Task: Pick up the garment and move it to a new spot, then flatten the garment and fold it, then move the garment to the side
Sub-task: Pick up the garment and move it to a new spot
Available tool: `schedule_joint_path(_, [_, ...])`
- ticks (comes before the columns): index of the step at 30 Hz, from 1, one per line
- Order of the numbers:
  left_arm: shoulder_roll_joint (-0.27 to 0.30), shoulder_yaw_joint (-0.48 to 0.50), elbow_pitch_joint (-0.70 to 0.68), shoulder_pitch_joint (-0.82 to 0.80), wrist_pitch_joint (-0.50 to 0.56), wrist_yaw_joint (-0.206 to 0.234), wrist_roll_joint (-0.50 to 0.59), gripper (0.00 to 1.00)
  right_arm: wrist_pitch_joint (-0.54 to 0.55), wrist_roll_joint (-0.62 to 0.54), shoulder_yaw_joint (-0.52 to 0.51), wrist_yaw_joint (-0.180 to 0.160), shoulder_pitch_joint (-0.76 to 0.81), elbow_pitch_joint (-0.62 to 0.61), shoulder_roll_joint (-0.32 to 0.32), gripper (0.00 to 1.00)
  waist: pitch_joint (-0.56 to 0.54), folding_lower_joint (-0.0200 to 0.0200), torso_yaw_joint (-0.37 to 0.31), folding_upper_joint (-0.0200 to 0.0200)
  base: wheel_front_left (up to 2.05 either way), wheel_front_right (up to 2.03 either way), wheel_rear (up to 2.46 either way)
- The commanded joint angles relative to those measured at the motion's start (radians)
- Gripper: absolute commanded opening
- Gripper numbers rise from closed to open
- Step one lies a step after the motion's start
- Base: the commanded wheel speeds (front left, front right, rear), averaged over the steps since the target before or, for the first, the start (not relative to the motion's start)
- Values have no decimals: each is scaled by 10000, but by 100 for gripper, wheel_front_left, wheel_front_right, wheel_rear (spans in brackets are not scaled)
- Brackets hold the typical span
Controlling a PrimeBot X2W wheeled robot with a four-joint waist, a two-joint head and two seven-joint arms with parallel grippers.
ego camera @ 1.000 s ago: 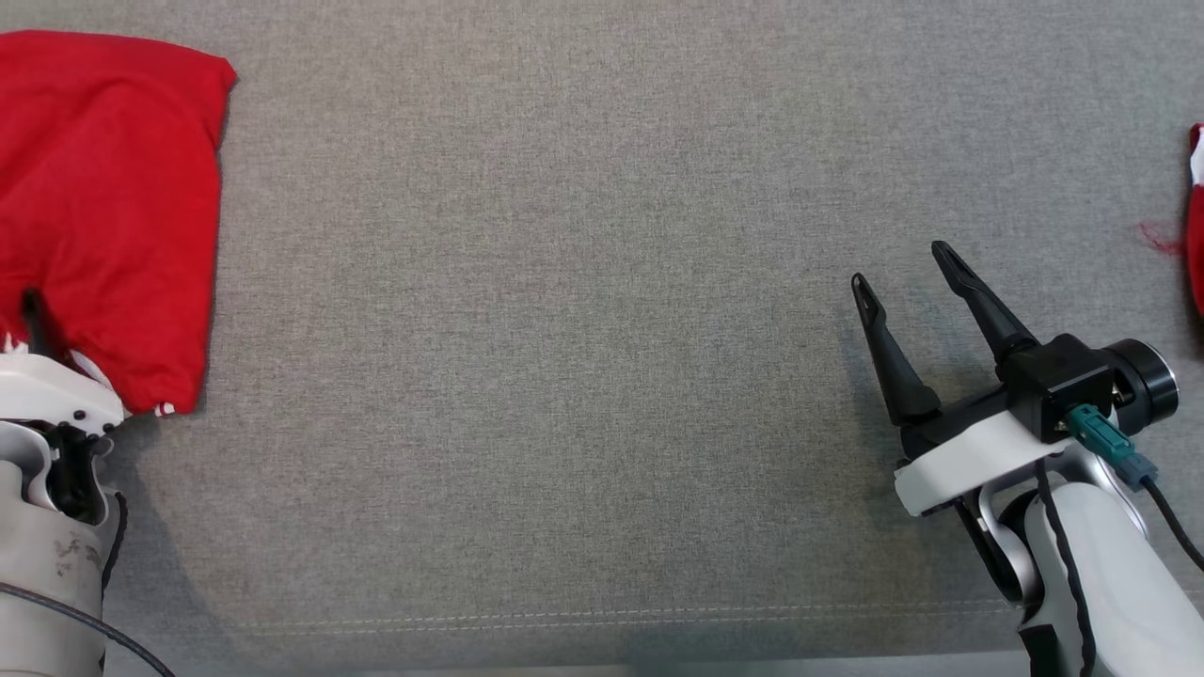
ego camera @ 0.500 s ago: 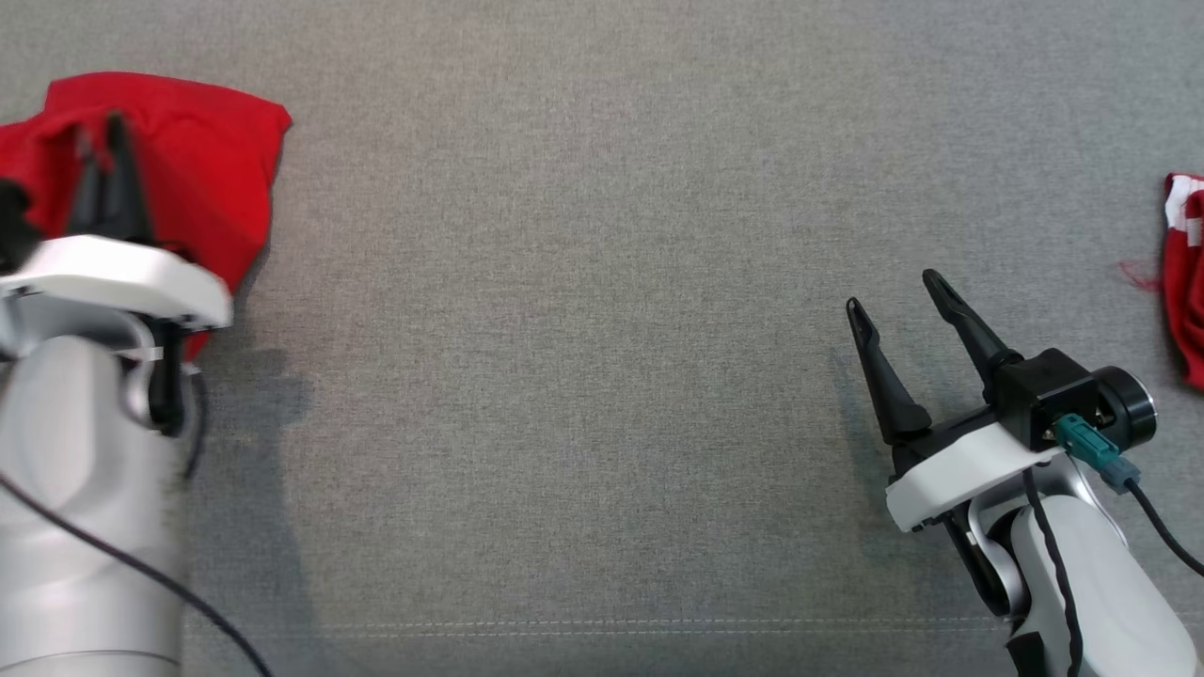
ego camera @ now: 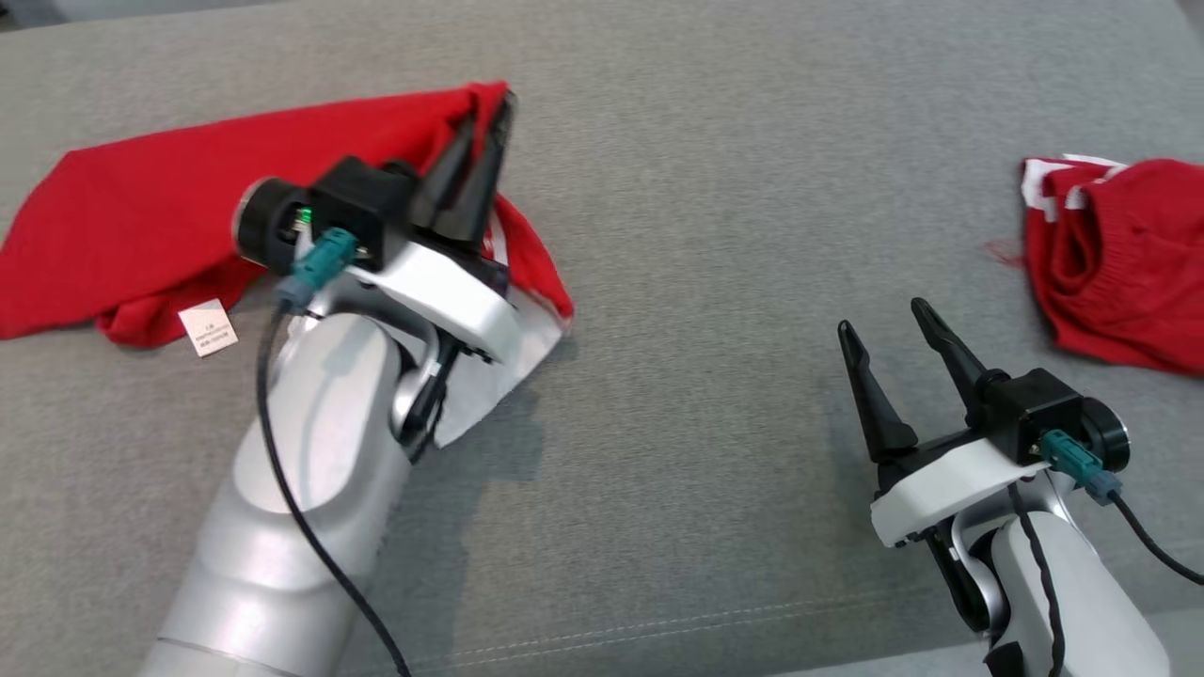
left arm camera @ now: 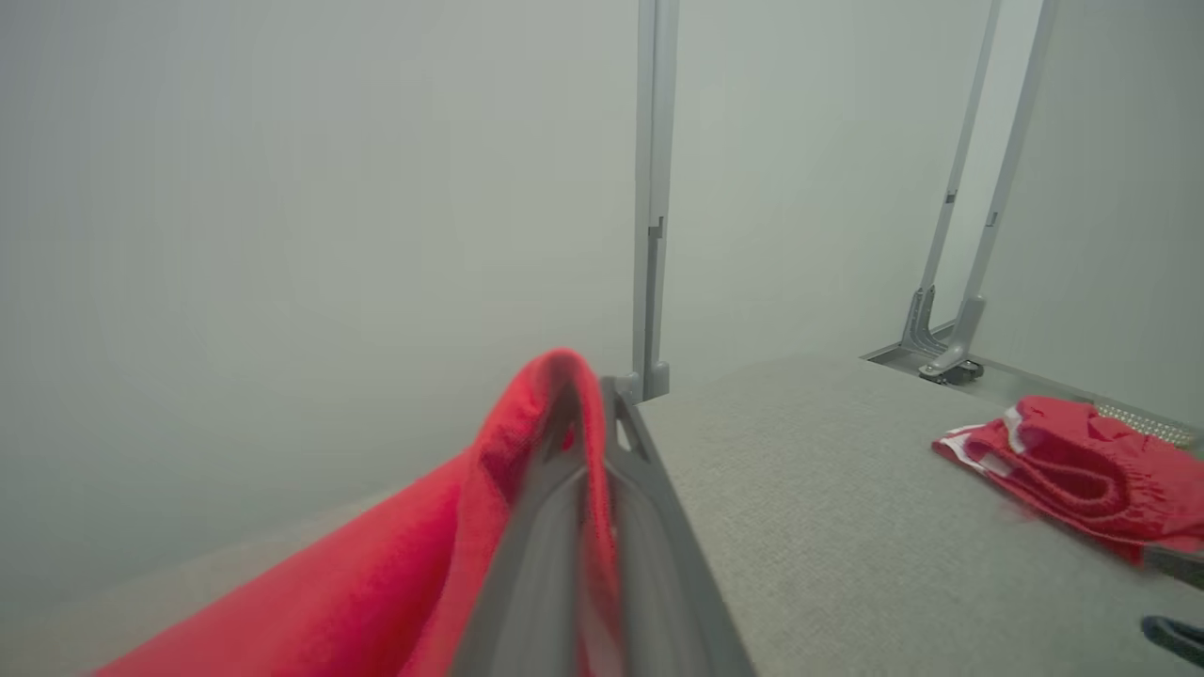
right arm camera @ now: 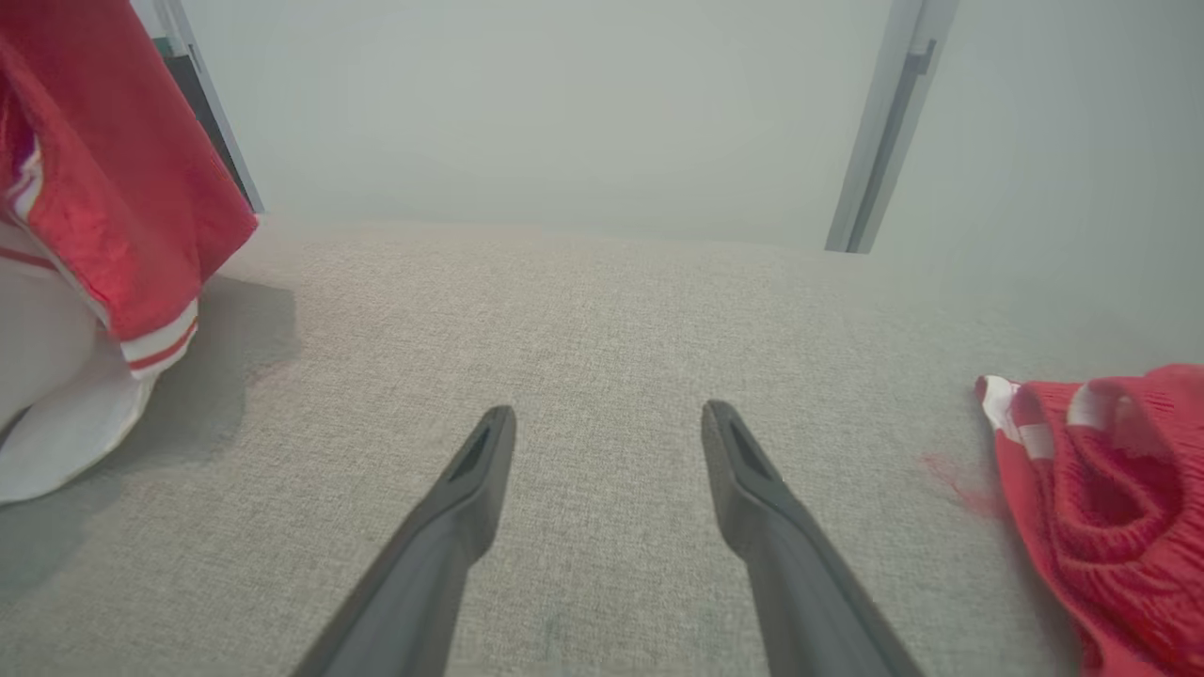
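Pinching the red garment [ego camera: 122, 216] at 11 o'clock with the left tool [ego camera: 486, 118], fingers pressed together on a raised fold, cloth trailing down to 9 o'clock, forearm slanting up from 7 o'clock. Holding the right tool [ego camera: 880, 316] spread and empty at 4 o'clock over the grey surface [ego camera: 705, 188]. Near it at 3 o'clock, another red cloth [ego camera: 1119, 273].

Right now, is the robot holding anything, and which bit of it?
The left gripper is shut on the red garment, pinching a fold at its raised end. The right gripper is open, holding nothing.
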Motion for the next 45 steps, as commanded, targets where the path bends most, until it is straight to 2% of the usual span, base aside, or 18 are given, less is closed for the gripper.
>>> schedule_joint_path(1, [189, -60, -148, -432, -46, -67, -234, 0, -147, 97, 164, 40, 81, -93, 94, 100, 2, -1, -470, 0, 0, 0, 0])
schedule_joint_path(10, [98, -3072, -393, -562, -47, -69, -1548, 0, -220, 231, 106, 40, 114, 306, 303, 100, 15, -1, -1543, 0, 0, 0, 0])
schedule_joint_path(13, [96, -3333, -167, -641, -47, -64, -1624, 0, -225, 266, 178, 40, 77, 378, 367, 100, -22, -1, -1746, 0, 0, 0, 0])
schedule_joint_path(14, [96, -3301, -10, -658, -47, -36, -1587, 3, -225, 283, 191, 40, 65, 379, 391, 100, -29, -1, -1795, 0, 0, 0, 0])
schedule_joint_path(15, [95, -3257, 155, -652, -47, -11, -1569, 36, -226, 295, 190, 40, 62, 375, 411, 100, -37, -1, -1813, 0, 0, 0, 0])
schedule_joint_path(16, [95, -3220, 371, -627, -47, -3, -1554, 90, -226, 299, 180, 40, 63, 363, 428, 100, -43, -1, -1818, 0, 0, 0, 0])
schedule_joint_path(17, [95, -3189, 578, -614, -47, -3, -1525, 100, -227, 300, 158, 40, 70, 349, 441, 100, -51, -1, -1808, 0, 0, 0, 0])
schedule_joint_path(22, [117, -2966, 689, -438, -47, -17, -1349, 100, -228, 276, -60, 40, 142, 286, 456, 100, -141, -1, -1573, 0, 0, 0, 0])
schedule_joint_path(25, [331, -2680, 444, -74, -47, -28, -1161, 100, -228, 255, -149, 40, 135, 188, 437, 100, -255, -1, -1294, 0, 0, 0, 0])
schedule_joint_path(35, [946, -775, -456, 1981, -47, 205, -763, 100, -229, 340, -90, 40, 197, 227, 306, 100, -1083, -1, 97, 0, 0, 0, 0])
schedule_joint_path(45, [947, -85, -580, 3822, -47, 10, -870, 100, -229, 492, -197, 40, 480, 348, 237, 100, -1798, -1, 966, 0, 0, 0, 0])
